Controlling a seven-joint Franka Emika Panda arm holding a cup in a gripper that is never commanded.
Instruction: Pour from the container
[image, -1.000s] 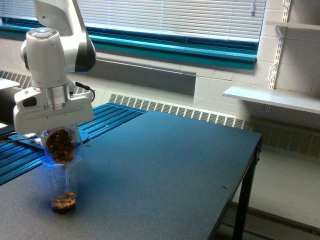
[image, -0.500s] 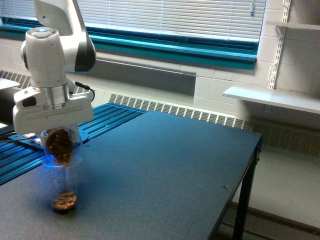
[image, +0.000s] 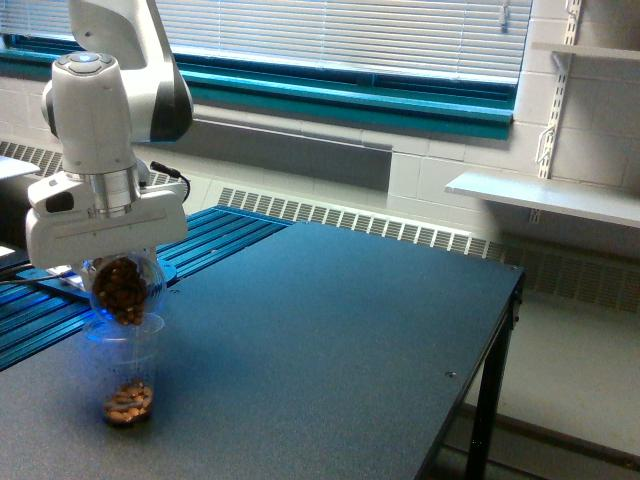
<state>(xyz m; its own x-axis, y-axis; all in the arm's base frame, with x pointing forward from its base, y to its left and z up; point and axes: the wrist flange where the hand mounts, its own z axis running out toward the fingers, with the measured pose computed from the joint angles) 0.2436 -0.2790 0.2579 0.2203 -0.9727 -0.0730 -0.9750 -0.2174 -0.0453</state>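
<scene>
Slightly higher than half a second before, the container (image: 122, 290) sat at lower left of the frame, tipped steeply mouth-down, clamped in the jaws of the gripper (image: 120, 272) and still packed with brown pieces. Its mouth hung just above the rim of the ribbed cup (image: 128, 370), which stood upright on the dark surface (image: 330, 340) with a shallow layer of pieces at its bottom. Judging by that, the pour was under way but far from finished.
</scene>
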